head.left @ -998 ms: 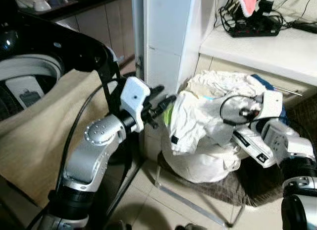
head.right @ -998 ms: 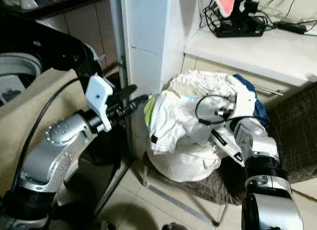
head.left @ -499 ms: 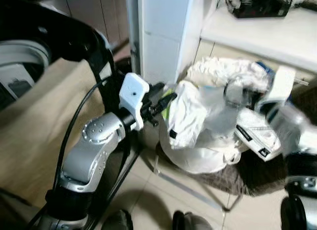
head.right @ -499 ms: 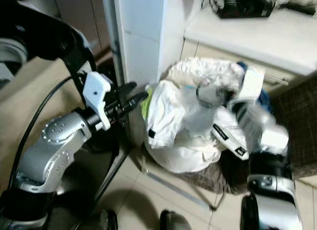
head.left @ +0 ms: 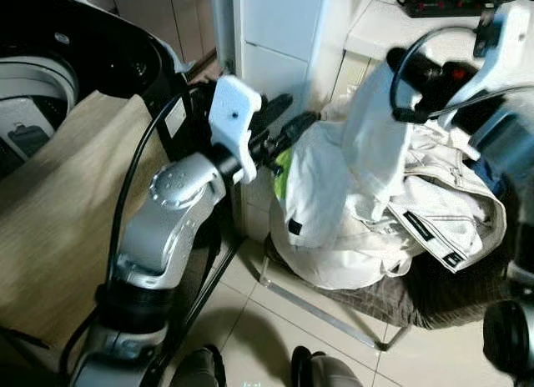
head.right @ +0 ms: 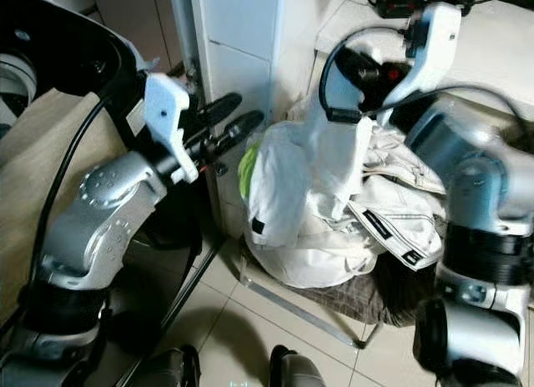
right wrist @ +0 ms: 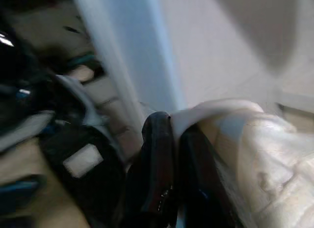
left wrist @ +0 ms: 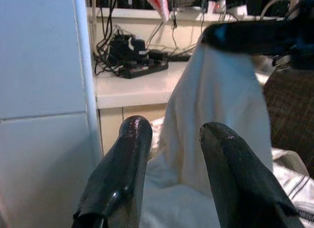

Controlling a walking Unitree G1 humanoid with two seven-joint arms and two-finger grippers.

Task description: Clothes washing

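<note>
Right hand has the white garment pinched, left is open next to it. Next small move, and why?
Probably keep raising the right hand: it is shut on the white garment, whose lower part still lies draped on the laundry pile. The left hand waits open beside the pile, short of the cloth, and could then close on the hanging part before the carry to the washer.

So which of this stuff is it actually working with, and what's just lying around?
Part of the job:
white garment, pinched by the right gripper
laundry pile
washing machine
left gripper, open beside the pile

Just lying about:
power strip
counter
</note>
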